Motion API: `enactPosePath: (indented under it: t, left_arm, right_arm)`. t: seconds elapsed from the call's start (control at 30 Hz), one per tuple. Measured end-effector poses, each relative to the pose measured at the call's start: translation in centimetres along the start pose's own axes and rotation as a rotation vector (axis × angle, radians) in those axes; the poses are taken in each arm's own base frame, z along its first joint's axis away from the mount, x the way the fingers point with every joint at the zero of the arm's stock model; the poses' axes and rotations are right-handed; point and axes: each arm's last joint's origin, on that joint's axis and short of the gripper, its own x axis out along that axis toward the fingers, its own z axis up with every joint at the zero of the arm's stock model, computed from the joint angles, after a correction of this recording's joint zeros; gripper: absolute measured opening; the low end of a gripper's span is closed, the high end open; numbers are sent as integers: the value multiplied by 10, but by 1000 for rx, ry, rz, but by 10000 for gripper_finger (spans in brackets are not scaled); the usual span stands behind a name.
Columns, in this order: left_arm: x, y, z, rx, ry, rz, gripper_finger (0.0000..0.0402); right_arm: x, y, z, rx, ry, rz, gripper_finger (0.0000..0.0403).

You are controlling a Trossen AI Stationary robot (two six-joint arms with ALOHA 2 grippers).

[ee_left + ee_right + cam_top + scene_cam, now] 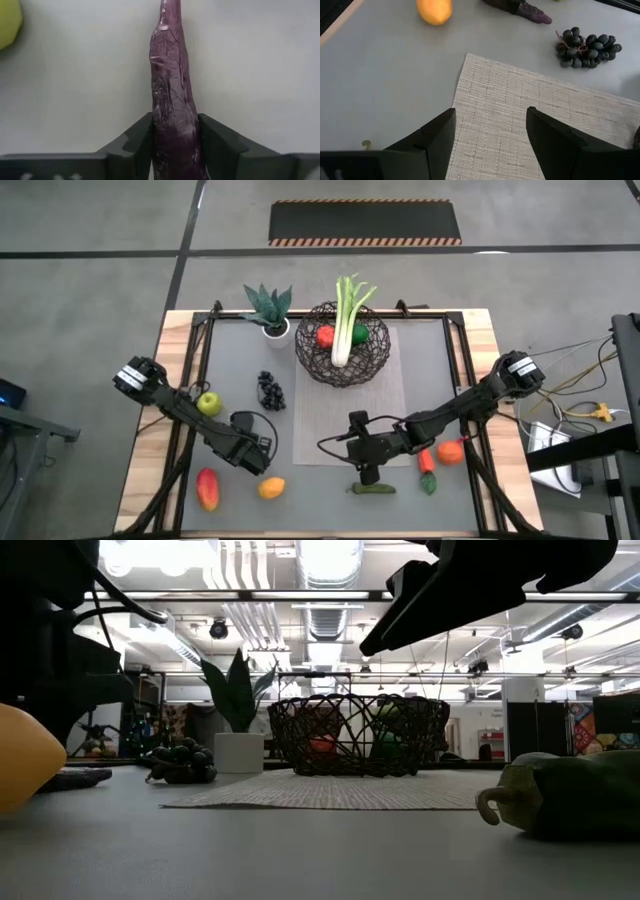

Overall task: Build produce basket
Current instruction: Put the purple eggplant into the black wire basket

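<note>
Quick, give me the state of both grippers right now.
Left gripper: closed on the purple eggplant, fingers against both its sides.
Right gripper: open, empty, above the woven mat.

- one wire basket [343, 345] with one leek [346, 320], one red fruit [325, 336] and one green fruit [359, 334] in it
- one potted plant [270, 310]
- one bunch of grapes [271, 390]
- one green apple [208, 403]
- one eggplant [172, 100]
- one carrot [427, 465]
- one green pepper [374, 489]
- two arms
</note>
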Motion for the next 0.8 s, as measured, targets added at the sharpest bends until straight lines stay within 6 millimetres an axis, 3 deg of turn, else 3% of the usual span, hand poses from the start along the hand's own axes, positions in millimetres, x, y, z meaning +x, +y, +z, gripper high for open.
enactPosePath:
  t: [0.13, 0.4, 0.8]
  left_arm:
    - [-1, -1, 0, 5, -1, -3, 92]
    - [-7, -2, -1, 80, -20, -29, 94]
    - [-66, -10, 5, 350, -286, -310, 95]
  right_arm:
    - [0, 0, 0, 7, 0, 0, 226]
    - [0, 0, 0, 14, -1, 0, 226]
    - [0, -3, 9, 58, -92, -12, 226]
